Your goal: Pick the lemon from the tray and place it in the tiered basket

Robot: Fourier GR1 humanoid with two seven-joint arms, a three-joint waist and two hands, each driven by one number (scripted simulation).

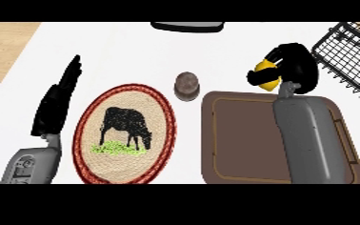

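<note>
White counter [141, 52], lemon [265, 72] in right robot hand [295, 64]

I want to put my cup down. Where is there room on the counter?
Bare counter lies above the cow mat, left of the small brown puck. It is crowded at the right: the right hand holds the lemon between the tray and wire basket.

Right hand [295, 64] holding yellow lemon [265, 71] close beside black wire tiered basket [341, 52] at far right. Brown rectangular tray [232, 138] lies under right forearm. Small round brown-grey object [187, 85] stands between tray and round woven cow-pattern mat [126, 133]. Left hand [60, 100] rests beside mat's left edge.
</note>
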